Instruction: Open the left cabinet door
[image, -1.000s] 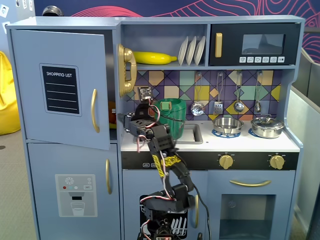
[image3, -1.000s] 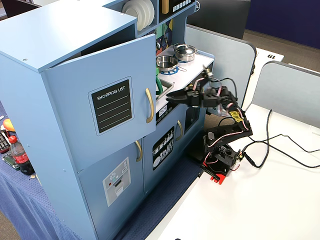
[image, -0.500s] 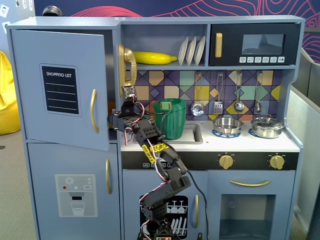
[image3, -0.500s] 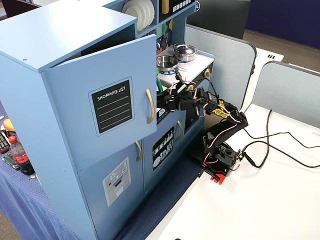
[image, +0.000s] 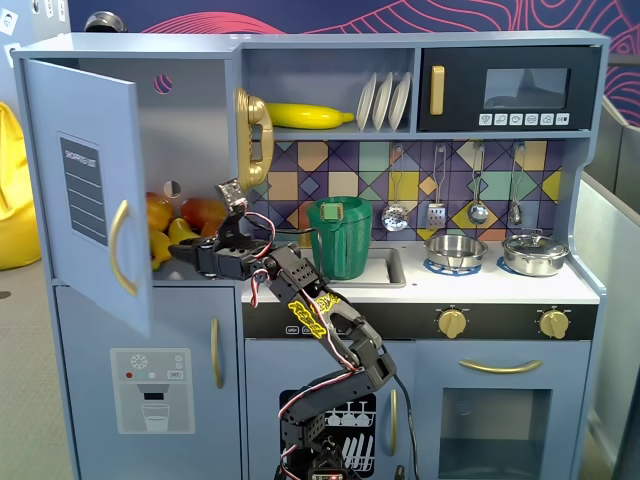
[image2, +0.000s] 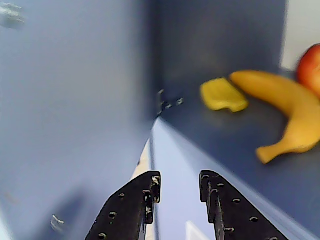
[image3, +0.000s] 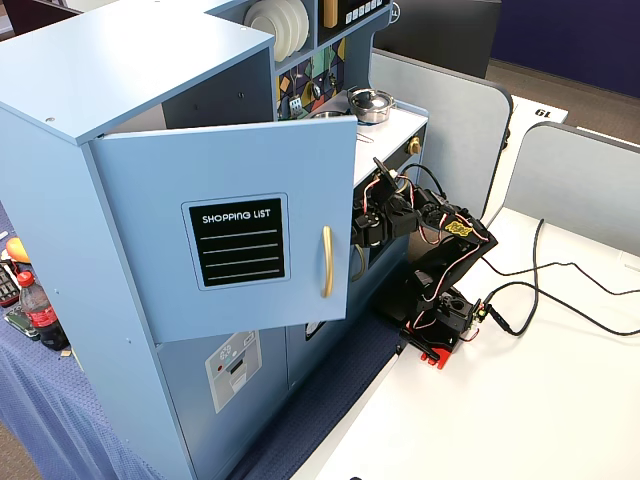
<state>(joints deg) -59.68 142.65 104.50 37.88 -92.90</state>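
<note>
The left cabinet door (image: 85, 190), blue-grey with a "SHOPPING LIST" panel (image3: 237, 240) and a vertical gold handle (image: 120, 248), stands swung wide open. My gripper (image: 180, 252) reaches into the opening just behind the door's free edge, at shelf height. In the wrist view the gripper (image2: 180, 180) is open and empty. The door's inner face (image2: 65, 125) lies to its left and the shelf front edge runs between the fingers. In the fixed view from the side the door hides the fingertips and only the arm (image3: 440, 240) shows.
On the cabinet shelf lie a banana (image2: 280, 110), a yellow piece (image2: 223, 95) and a red apple (image2: 310, 62). Below is the ice-dispenser door (image: 150, 390). A green pot (image: 340, 238) sits in the sink beside the arm. Cables (image3: 540, 290) trail over the white table.
</note>
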